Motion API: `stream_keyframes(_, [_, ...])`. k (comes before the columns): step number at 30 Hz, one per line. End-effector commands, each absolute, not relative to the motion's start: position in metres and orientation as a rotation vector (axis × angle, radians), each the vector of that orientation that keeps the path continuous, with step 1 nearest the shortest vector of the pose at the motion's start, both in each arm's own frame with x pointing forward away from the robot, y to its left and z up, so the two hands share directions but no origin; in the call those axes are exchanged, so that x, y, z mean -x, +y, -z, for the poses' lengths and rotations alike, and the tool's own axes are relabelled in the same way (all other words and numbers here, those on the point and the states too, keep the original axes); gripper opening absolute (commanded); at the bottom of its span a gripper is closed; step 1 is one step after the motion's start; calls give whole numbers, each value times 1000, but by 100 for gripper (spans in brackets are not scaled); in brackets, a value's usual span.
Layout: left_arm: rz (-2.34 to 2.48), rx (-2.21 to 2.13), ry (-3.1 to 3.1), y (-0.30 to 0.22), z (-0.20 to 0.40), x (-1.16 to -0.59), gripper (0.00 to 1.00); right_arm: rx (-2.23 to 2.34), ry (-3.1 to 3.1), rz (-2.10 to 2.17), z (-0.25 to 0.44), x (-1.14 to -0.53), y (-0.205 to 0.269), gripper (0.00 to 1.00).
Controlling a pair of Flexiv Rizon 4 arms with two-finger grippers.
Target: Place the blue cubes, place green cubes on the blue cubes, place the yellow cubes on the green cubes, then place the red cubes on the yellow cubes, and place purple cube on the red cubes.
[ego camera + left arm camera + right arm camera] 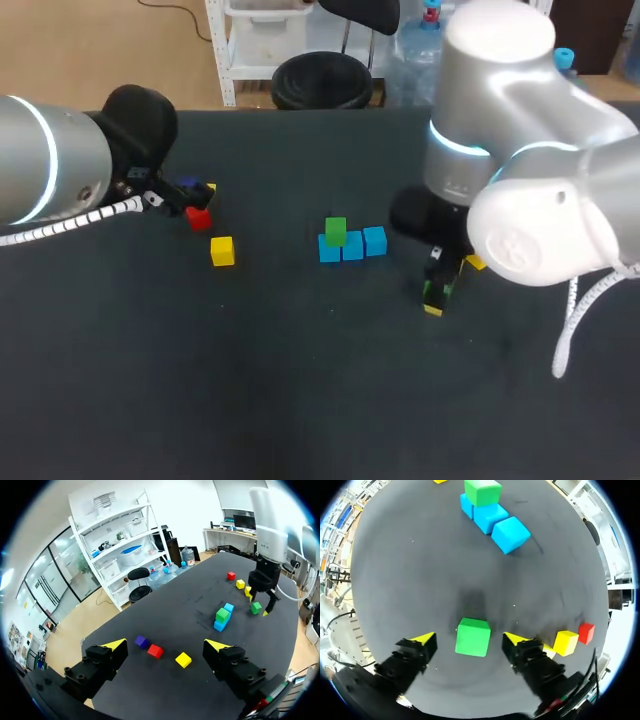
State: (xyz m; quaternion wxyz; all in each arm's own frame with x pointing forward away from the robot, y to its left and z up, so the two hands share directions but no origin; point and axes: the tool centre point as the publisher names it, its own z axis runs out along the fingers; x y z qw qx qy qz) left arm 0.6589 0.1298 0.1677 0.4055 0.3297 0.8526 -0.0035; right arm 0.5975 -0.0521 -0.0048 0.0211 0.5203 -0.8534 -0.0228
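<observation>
Three blue cubes (352,246) lie in a row mid-table, and one green cube (335,230) sits on the leftmost. My right gripper (469,639) is open, its fingers standing apart on either side of a second green cube (473,636) that rests on the table. Beside that gripper lie a yellow cube (566,642) and a red cube (586,632). My left gripper (165,645) hangs open and empty at the left, above a purple cube (141,641) and a red cube (155,651). Just ahead of it lies a yellow cube (183,659).
Another yellow cube (475,263) is partly hidden behind my right arm. The table (300,400) is dark, and its front half is bare.
</observation>
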Motion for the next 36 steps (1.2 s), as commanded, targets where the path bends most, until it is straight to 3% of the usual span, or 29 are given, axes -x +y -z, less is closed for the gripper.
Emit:
stream_keyframes(1, [7,-828,2148,129,-167,-659,100,-1623,-2652,57,3,-598,-51,0])
stream_keyframes(19, [7,-828,2148,129,-167,-659,100,-1743,-2611,76,-25,-600,-55,0])
stream_keyframes(36, [7,-828,2148,129,-167,-659,100,-2235,-2259,157,-79,-613,-16,0])
